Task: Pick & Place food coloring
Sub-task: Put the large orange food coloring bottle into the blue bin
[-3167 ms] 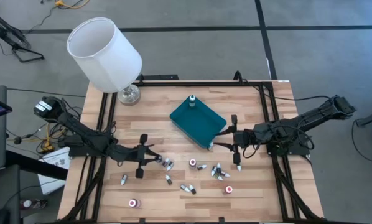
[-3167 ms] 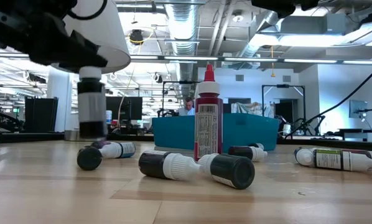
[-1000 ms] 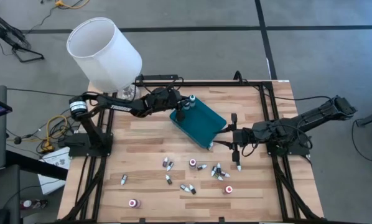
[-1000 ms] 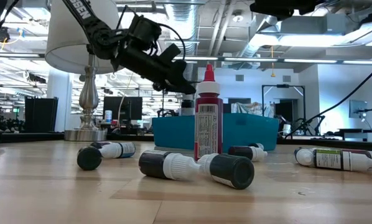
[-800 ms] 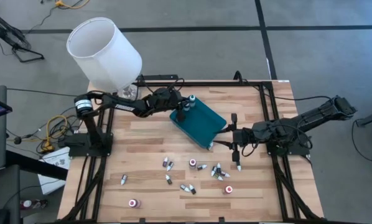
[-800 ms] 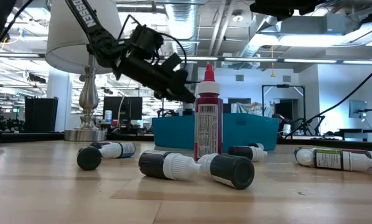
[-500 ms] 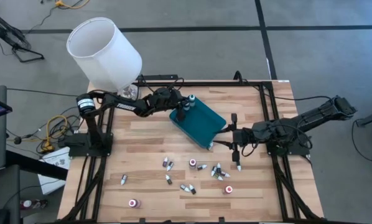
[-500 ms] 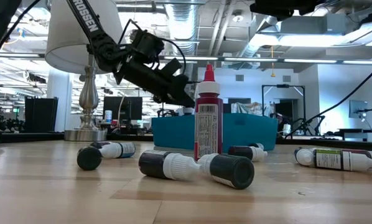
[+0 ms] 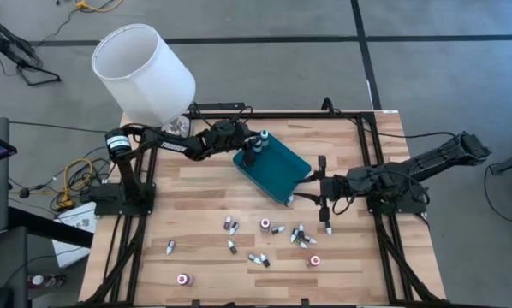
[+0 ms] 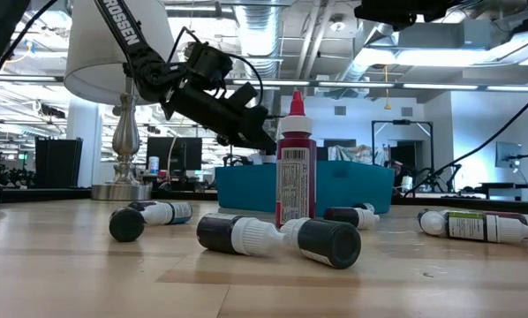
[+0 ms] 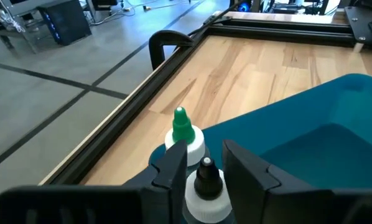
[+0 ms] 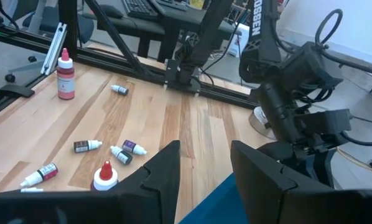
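Observation:
Several tiny food coloring bottles (image 9: 264, 225) lie scattered on the near half of the wooden table. Three red bottles stand upright among them. The teal tray (image 9: 277, 171) sits mid-table, with a green-capped bottle (image 11: 182, 129) standing at its far-left corner. My left gripper (image 9: 250, 152) reaches over that corner, opening around a white-capped bottle with a black tip (image 11: 205, 185). My right gripper (image 9: 316, 193) hovers open and empty by the tray's right corner. My left gripper has the white cap (image 11: 201, 200) of the black-tipped bottle between its two loosened fingers (image 11: 173, 167), one on each side. The fingers slant down from the table's left side. The bottle stays upright over the tray's far-left corner. The gripper hides its body and base.
A white-shaded lamp (image 9: 145, 73) stands at the table's far-left corner, close behind my left arm. Black frame rails (image 9: 273, 113) run along the table's edges. Bare wood lies between the tray and the scattered bottles.
My left gripper, carrying the bottle, has swung across the table to the tray's far-left corner and then held still. The right arm and the loose bottles have not moved.

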Action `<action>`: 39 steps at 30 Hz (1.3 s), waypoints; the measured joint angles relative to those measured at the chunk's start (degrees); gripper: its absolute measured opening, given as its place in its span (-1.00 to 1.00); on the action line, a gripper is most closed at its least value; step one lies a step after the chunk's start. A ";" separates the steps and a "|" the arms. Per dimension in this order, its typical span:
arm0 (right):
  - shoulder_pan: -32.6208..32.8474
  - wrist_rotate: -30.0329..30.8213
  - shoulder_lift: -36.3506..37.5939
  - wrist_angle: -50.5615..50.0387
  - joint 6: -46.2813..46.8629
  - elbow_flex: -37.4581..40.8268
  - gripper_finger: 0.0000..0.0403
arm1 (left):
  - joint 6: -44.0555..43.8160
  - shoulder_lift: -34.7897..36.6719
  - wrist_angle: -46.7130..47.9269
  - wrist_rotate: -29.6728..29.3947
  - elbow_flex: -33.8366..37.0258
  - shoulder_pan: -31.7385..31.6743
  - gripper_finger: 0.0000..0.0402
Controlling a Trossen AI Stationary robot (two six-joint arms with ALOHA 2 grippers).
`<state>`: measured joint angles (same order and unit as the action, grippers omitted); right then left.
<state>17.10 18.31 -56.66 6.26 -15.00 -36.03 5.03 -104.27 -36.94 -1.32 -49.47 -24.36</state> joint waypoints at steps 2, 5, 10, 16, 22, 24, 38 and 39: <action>0.00 -0.02 0.00 0.00 0.00 0.00 -0.33 | 0.01 0.00 0.01 -0.02 0.00 0.00 -0.48; 0.00 -0.07 0.00 -0.02 0.02 0.00 -0.33 | 0.25 0.00 -0.22 0.00 0.00 0.00 -0.44; 0.00 -0.17 0.00 -0.31 0.29 0.00 -0.33 | 1.55 1.50 -1.19 -0.04 0.02 0.00 -0.42; 0.00 -0.17 0.00 -1.30 1.53 0.00 -0.33 | 3.84 7.68 2.43 -0.52 0.02 0.08 -0.42; 0.01 -0.17 0.00 -1.69 2.14 0.00 -0.33 | 6.20 17.59 14.51 3.11 0.02 2.67 -0.42; 0.11 -0.17 0.00 -1.70 2.15 0.00 -0.33 | 7.24 20.94 19.41 4.24 0.02 4.24 -0.42; 4.91 -0.38 -0.98 -6.92 10.97 2.07 -0.33 | 8.36 37.76 36.14 3.61 4.47 20.34 -0.42; 6.28 -0.30 -0.94 -6.54 11.76 2.53 -0.33 | 8.19 38.81 35.82 3.43 5.73 21.15 -0.42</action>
<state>23.39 18.01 -57.60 -0.28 -3.24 -33.50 13.22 -65.46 -1.12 2.11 -43.74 -3.21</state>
